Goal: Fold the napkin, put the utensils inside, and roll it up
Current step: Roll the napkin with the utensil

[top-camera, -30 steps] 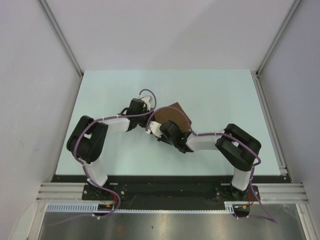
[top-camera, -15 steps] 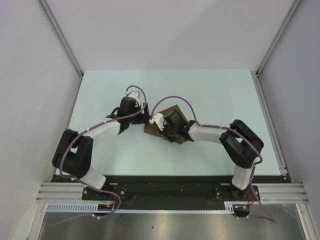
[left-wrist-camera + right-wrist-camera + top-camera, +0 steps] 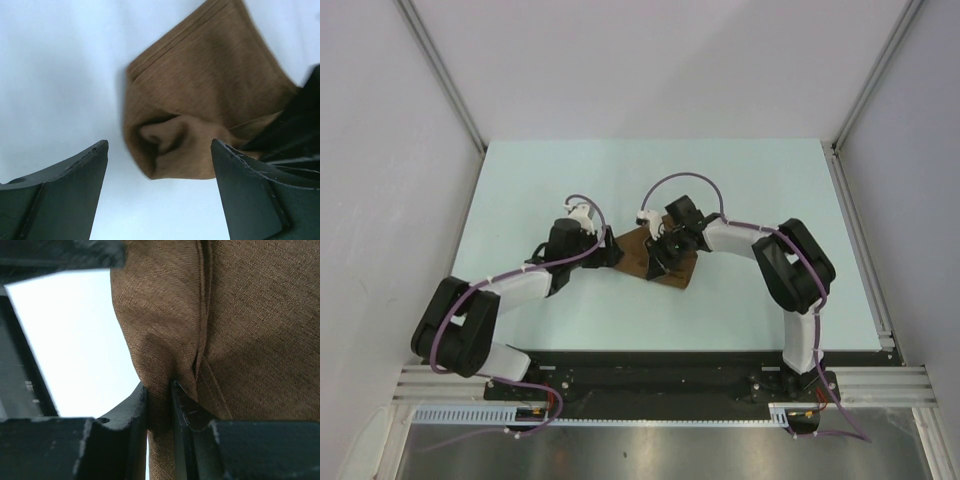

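Napkin [image 3: 636, 256]: brown cloth, folded into a thick layered packet, lying near the middle of the table [image 3: 520, 190], well clear of all four edges.
Napkin's long axis: judged to run across the table, with the left end slightly toward the far edge and the right end slightly toward the near edge; part of it is hidden under the right arm.
Napkin's left end: a loose, puffed fold is seen in the left wrist view, facing the left gripper.
Fork: not seen in any view; whether it is wrapped inside cannot be told.
Right gripper [image 3: 159, 390]: fingers pressed nearly together, with a ridge of the napkin pinched between them; it sits on the cloth itself.
Left gripper [image 3: 159, 150]: jaws spread wide, nothing held; the napkin's left end lies straight ahead, just beyond the fingertips, apparently untouched.
Nearer arm: the right is on the cloth; the left is just beside the left end.
Deciding relation: the packet lies to the right of the left gripper and in line with its opening, so a short advance along the long axis is judged enough for the puffed fold to be taken.
Step in hand: judged to be folding or rolling, with the cloth held by the right gripper and the left end yet to be gripped.
Risk: the layers may be shifted if the fold is pushed rather than pinched.
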Controlling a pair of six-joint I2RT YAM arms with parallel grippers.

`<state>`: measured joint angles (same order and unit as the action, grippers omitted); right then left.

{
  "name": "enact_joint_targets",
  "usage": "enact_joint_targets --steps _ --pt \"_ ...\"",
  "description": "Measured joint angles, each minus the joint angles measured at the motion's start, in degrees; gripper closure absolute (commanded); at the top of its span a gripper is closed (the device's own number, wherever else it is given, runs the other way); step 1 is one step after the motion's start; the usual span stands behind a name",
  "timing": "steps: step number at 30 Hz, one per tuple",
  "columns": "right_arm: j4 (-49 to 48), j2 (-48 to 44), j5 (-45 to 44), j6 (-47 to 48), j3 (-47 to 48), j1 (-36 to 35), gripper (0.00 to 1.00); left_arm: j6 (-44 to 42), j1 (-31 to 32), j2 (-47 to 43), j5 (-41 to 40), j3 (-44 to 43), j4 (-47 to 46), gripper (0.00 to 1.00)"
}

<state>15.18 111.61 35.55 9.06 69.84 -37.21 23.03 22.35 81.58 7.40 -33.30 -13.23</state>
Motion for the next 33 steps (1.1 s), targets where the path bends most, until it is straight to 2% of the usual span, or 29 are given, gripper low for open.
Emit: enact_joint_targets --steps 7,15,18,24,25,27,28,29,30,33 --pt "3.19 5.62 9.55 -3.56 4.72 3.67 1.00 1.60 0.02 1.84 3.87 0.26 -5.42 0.14" --pt "3.52 7.82 13.99 -5.03 5.95 5.29 1.00 2.51 0.02 6.91 3.30 0.02 -5.42 0.17" --pt "3.91 8.85 15.63 -5.44 6.67 5.86 1.00 2.56 0.02 8.11 3.50 -0.79 -5.68 0.22" --pt "4.72 10.58 18.49 -5.90 7.89 6.73 1.00 3.32 0.02 10.80 4.61 -2.12 -7.45 0.49" --pt "4.72 10.78 18.86 -5.99 8.00 6.86 1.00 3.50 0.00 11.04 4.90 -2.14 -7.72 0.58" --pt "4.72 10.99 19.30 -6.10 8.13 6.99 0.99 3.89 0.02 11.43 5.35 -2.36 -8.09 0.69" --pt "4.76 11.06 19.41 -6.10 8.20 7.04 0.96 4.00 0.02 11.65 5.79 -2.56 -8.15 0.81" --pt "4.81 11.08 19.41 -6.10 8.26 7.06 0.85 3.93 0.02 11.89 6.36 -2.82 -8.20 0.85" --pt "4.94 11.08 19.39 -6.10 8.33 7.06 0.79 3.72 0.02 12.11 6.62 -3.13 -8.04 0.93" --pt "5.31 10.99 19.02 -6.23 8.57 7.15 0.60 3.89 0.02 12.39 6.86 -3.93 -6.80 1.00"
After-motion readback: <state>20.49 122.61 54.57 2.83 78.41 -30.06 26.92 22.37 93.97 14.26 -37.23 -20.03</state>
